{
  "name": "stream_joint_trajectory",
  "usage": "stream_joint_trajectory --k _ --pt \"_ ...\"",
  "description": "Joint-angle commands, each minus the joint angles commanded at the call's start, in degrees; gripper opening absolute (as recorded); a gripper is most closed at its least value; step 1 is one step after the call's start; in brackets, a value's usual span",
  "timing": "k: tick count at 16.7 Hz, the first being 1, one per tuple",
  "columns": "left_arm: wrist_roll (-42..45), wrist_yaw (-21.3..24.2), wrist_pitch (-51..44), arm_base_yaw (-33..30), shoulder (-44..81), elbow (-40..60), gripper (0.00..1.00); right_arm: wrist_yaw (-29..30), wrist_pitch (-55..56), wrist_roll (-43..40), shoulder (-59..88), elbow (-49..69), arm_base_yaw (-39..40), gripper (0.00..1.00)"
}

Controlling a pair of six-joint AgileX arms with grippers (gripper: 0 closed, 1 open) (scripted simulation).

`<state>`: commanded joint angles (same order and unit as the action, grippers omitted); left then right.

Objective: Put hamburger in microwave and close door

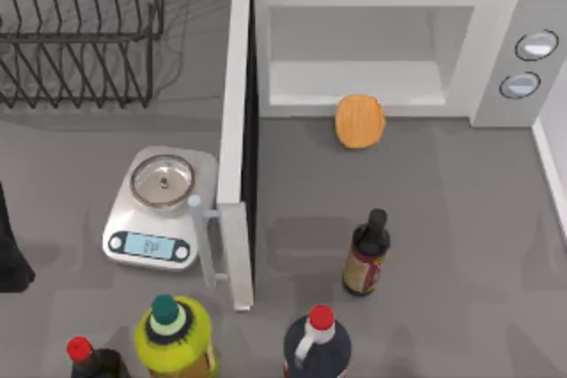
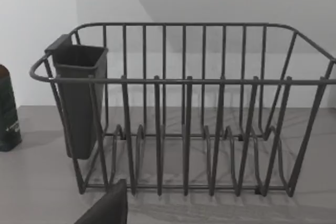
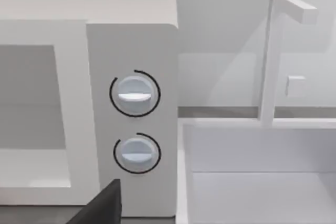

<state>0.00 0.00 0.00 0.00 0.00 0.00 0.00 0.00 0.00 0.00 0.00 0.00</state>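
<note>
The white microwave (image 1: 492, 50) stands at the back of the table with its pale grey cavity (image 1: 354, 37) showing. Its door (image 1: 235, 130) is swung fully open and juts toward the front, with the bar handle (image 1: 205, 245) on its left face. The orange-tan hamburger (image 1: 359, 121) lies at the cavity's front lip, right of the middle; whether it rests on the sill or on the table I cannot tell. My left arm (image 1: 11, 250) is parked at the table's far left edge, and a dark part of my left gripper (image 2: 105, 211) faces the rack. My right gripper (image 3: 102, 205) faces the microwave's knob panel (image 3: 135, 124).
A wire dish rack (image 1: 80, 33) stands at the back left and a kitchen scale (image 1: 159, 210) left of the door. A dark sauce bottle (image 1: 366, 258) stands in front of the microwave. Other bottles (image 1: 316, 343) (image 1: 174, 334) line the front edge. A white sink (image 3: 257, 171) adjoins the microwave's right.
</note>
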Motion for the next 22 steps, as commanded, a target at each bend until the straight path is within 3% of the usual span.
stream_joint_trajectory --k 11,22 --pt "0.0 0.0 0.0 0.0 0.0 0.0 0.02 0.0 0.0 0.0 0.0 0.0 0.0 1.00" --pt "0.0 -0.9 0.9 -0.9 0.7 -0.2 0.00 0.0 0.0 0.0 0.0 0.0 0.0 1.00"
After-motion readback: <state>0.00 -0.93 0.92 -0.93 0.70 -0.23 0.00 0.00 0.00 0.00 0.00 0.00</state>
